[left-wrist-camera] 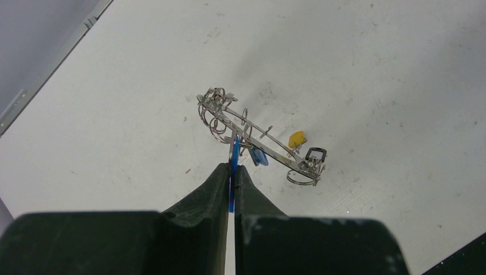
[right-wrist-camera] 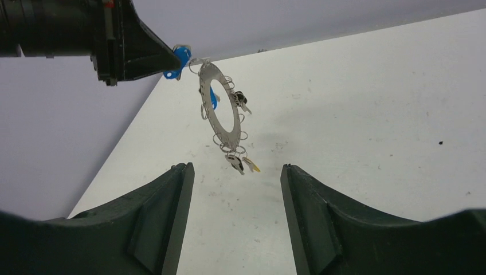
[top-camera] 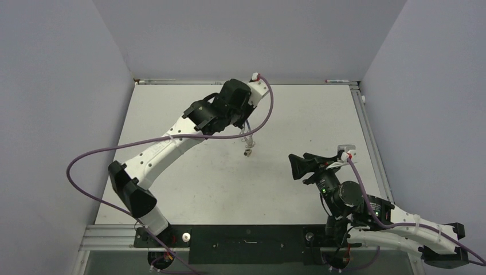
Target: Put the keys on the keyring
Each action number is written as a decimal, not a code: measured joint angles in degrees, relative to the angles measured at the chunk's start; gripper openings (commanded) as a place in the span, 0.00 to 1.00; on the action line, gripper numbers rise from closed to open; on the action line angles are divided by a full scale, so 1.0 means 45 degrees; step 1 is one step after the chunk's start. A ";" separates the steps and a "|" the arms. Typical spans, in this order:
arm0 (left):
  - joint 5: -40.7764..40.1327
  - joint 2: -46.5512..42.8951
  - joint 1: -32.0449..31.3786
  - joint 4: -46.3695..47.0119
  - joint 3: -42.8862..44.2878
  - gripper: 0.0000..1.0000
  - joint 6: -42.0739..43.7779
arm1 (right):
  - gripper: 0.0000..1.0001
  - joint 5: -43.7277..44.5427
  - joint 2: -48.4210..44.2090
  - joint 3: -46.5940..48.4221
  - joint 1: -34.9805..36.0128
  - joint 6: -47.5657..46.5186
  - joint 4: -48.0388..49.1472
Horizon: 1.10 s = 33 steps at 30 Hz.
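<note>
My left gripper (left-wrist-camera: pixel 234 169) is shut on the blue head of one key (left-wrist-camera: pixel 232 192), and the keyring (left-wrist-camera: pixel 258 137) dangles from that key above the table. The keyring (right-wrist-camera: pixel 220 106) is a flat silvery hoop with small split rings and several keys on it, among them a yellow-headed key (left-wrist-camera: pixel 296 138) and a second blue-headed key (left-wrist-camera: pixel 259 156). From above, the keyring (top-camera: pixel 248 143) hangs below the left gripper (top-camera: pixel 246 120) near mid-table. My right gripper (right-wrist-camera: pixel 236 169) stands open and holds nothing. It points at the hoop from a short way off, right of it in the top view (top-camera: pixel 298 166).
The white table (top-camera: pixel 309 114) carries small dark specks. Grey walls close it in at the left, back and right, and a metal rail (top-camera: pixel 369 137) runs along the right edge. The left arm's purple cable (top-camera: pixel 91 154) loops out to the left.
</note>
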 measured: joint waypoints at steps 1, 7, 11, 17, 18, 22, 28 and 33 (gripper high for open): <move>-0.0029 0.0505 0.0044 -0.0185 0.0714 0.00 0.0005 | 0.58 0.0107 -0.0102 0.0034 0.0000 0.0078 -0.0165; 0.0287 0.2880 0.0199 -0.1035 0.5119 0.00 -0.0219 | 0.57 0.0801 -0.1035 0.0588 0.0000 0.0782 -0.1224; 0.0670 0.1700 0.0248 -0.0325 0.3196 0.00 -0.0665 | 0.57 0.1030 -0.1457 0.0772 0.0000 0.1297 -0.1783; 0.1977 -0.1462 0.1073 0.1311 -0.4954 0.00 -0.2059 | 0.57 0.1151 -0.1511 0.0753 0.0000 0.1724 -0.2375; 0.2127 -0.1496 0.1263 0.1438 -0.5814 0.00 -0.2244 | 0.57 0.1171 -0.1472 0.0753 0.0000 0.1744 -0.2424; 0.2453 -0.1384 0.1724 0.1345 -0.8111 0.00 -0.2526 | 0.57 0.1219 -0.1044 0.0753 0.0000 0.1783 -0.2487; 0.2720 -0.1321 0.1695 0.1141 -0.8296 0.00 -0.2540 | 0.57 0.1219 -0.0481 0.0753 0.0000 0.1783 -0.2487; 0.2385 -0.1321 0.1695 0.1093 -0.8296 0.00 -0.2613 | 0.57 0.1219 -0.0427 0.0753 0.0000 0.1797 -0.2497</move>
